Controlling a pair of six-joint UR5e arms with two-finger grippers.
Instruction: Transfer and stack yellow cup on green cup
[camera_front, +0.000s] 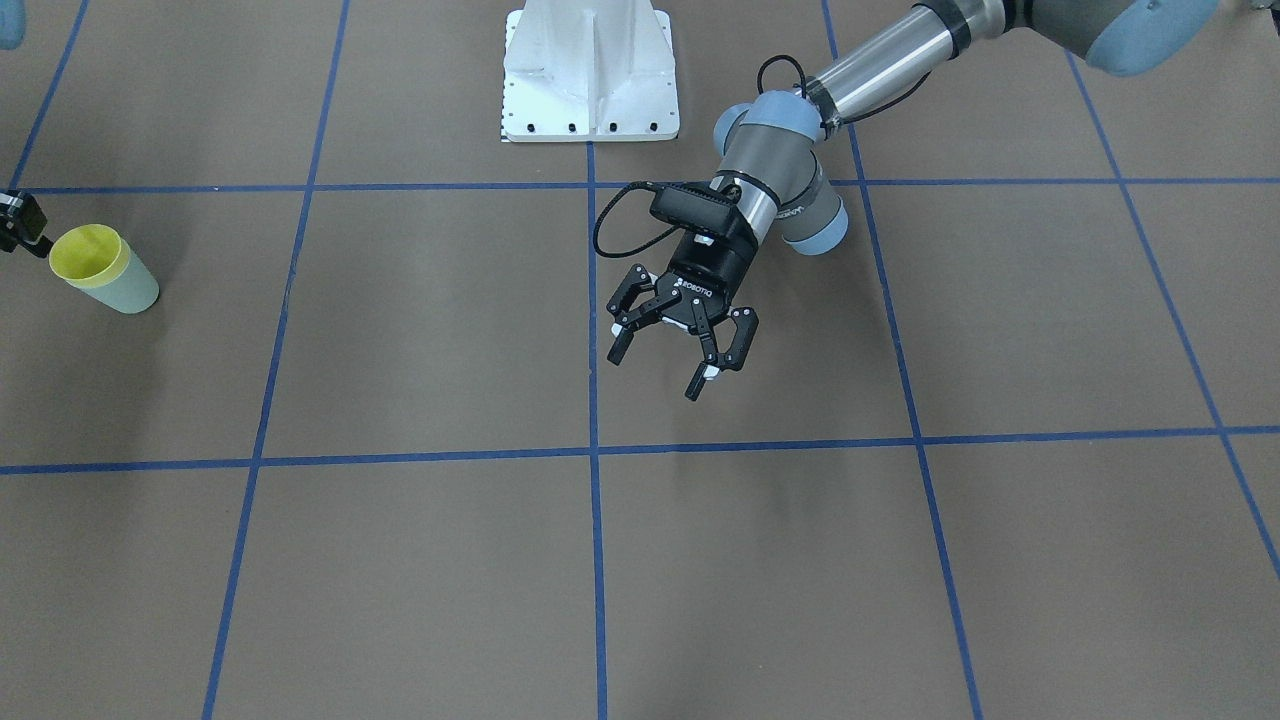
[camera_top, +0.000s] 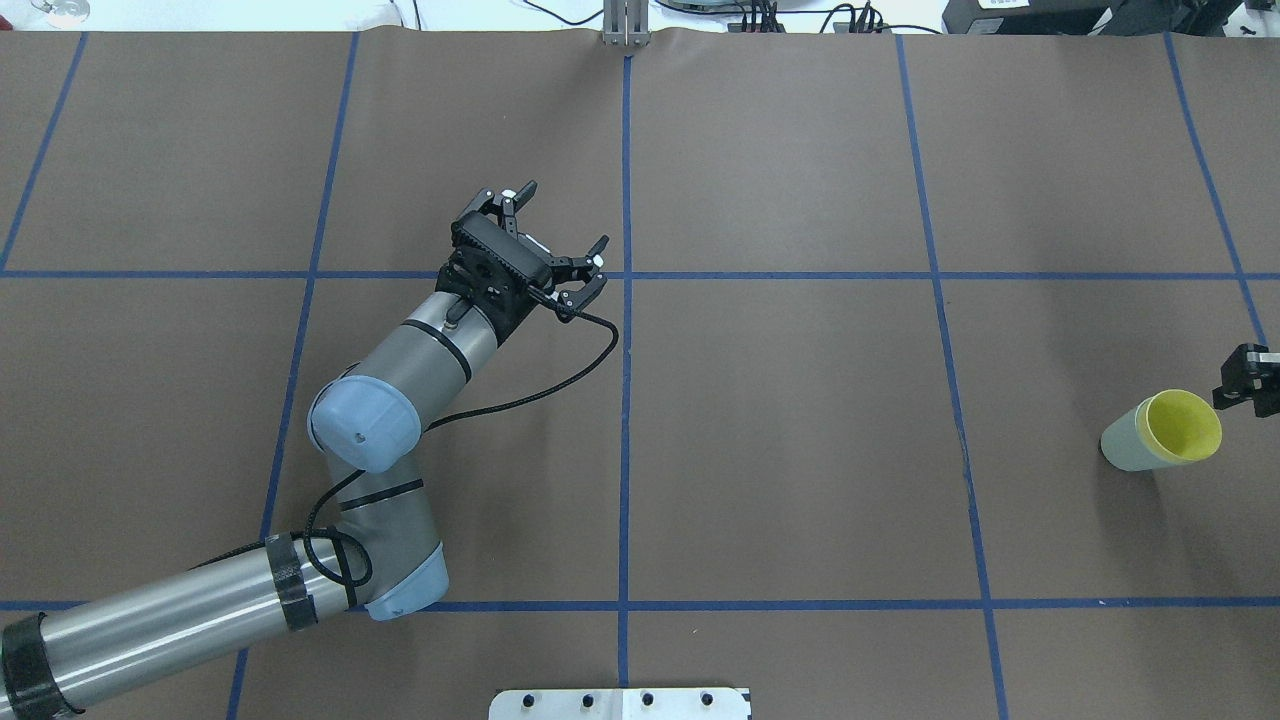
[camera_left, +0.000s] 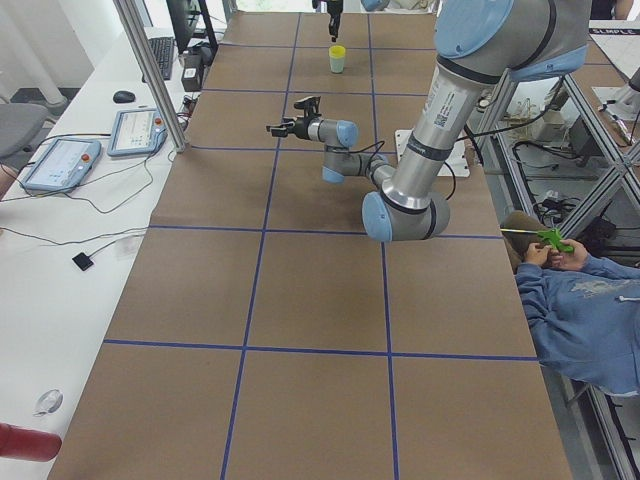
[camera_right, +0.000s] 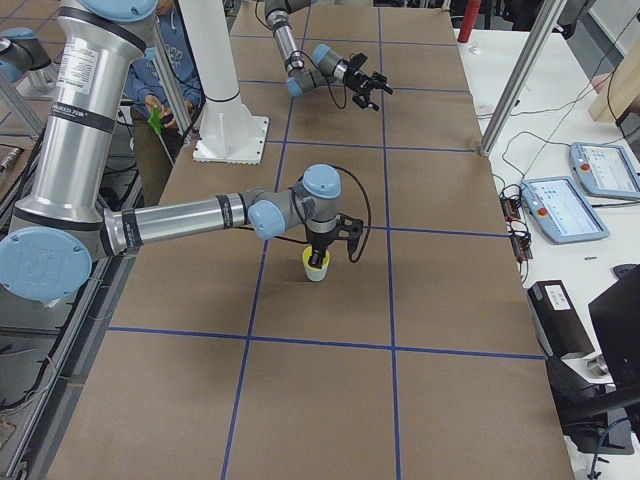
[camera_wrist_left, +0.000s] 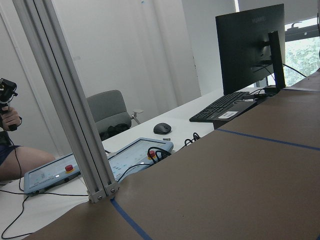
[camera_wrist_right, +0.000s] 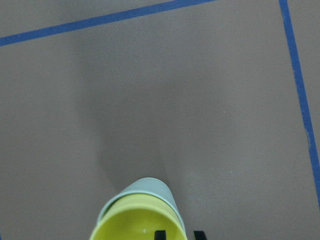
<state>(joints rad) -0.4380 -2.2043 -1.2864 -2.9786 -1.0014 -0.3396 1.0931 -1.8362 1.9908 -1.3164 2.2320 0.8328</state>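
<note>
The yellow cup sits nested inside the green cup, upright on the table at the far right of the overhead view; they also show in the front view as the yellow cup and the green cup. My right gripper is right above them. Its fingertips stand a small gap apart, astride the yellow cup's rim. My left gripper is open and empty, hovering over the table's middle, far from the cups.
The robot's white base plate is at the table's robot side. Blue tape lines grid the brown table. An aluminium post, teach pendants and a keyboard stand beyond the far edge. A seated person is beside the table.
</note>
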